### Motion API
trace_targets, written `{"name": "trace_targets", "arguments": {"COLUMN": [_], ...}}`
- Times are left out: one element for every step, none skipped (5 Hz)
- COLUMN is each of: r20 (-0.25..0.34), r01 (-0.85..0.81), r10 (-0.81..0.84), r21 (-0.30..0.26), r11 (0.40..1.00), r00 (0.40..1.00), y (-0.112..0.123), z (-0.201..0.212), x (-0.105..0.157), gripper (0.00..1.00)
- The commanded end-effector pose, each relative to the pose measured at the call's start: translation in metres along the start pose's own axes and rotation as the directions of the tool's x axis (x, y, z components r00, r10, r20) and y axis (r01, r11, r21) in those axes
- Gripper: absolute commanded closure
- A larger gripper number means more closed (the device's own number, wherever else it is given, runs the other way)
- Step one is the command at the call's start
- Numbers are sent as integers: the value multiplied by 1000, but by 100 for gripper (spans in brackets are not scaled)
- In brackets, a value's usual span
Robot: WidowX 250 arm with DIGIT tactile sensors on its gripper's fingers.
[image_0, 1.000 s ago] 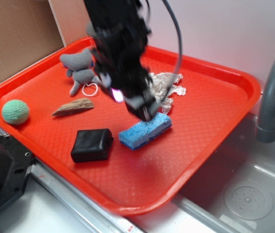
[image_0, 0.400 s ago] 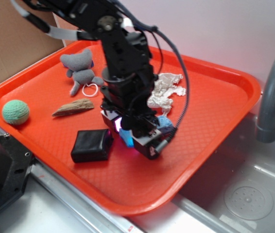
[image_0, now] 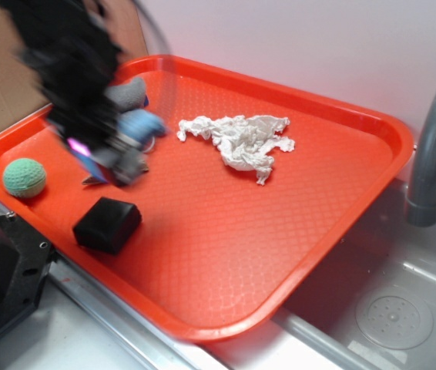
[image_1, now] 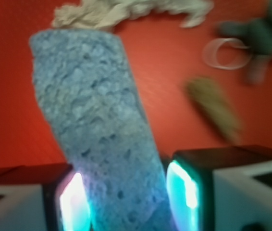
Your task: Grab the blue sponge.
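Observation:
The blue sponge (image_1: 97,125), a pale blue pitted bar, stands out between my two lit fingers in the wrist view and is squeezed near its lower end. In the exterior view my gripper (image_0: 115,150) is a motion blur above the left part of the orange tray (image_0: 280,231). The blue sponge (image_0: 142,123) sticks out of it to the right, lifted off the tray. My gripper (image_1: 126,192) is shut on the sponge.
A black block (image_0: 108,224) lies near the tray's front-left rim and a green knitted ball (image_0: 25,177) at its left. Crumpled white paper (image_0: 241,139) lies mid-tray. A grey plush toy (image_1: 258,38), a white ring (image_1: 227,53) and a wood piece (image_1: 215,108) lie below me. A grey faucet (image_0: 434,154) rises at right.
My gripper closed on the sponge in the tray's middle, then swung left and up with it. The black block now sits further left and turned.

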State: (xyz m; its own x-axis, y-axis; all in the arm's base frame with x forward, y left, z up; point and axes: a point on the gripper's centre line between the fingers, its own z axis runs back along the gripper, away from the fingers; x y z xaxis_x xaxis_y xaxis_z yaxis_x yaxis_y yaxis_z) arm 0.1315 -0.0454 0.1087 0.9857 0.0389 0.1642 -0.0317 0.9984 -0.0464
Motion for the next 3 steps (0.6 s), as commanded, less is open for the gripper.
{"name": "trace_targets", "arguments": {"r20": [-14, -76, -118], "r01": [-99, -119, -116], "r10": [100, 127, 136], "r21": [20, 104, 166], "r11": [995, 987, 979], "r00": [995, 989, 984], "y": [-12, -29, -37], "z": [80, 71, 54], "x": [40, 65, 76], "gripper": [100, 100, 100]}}
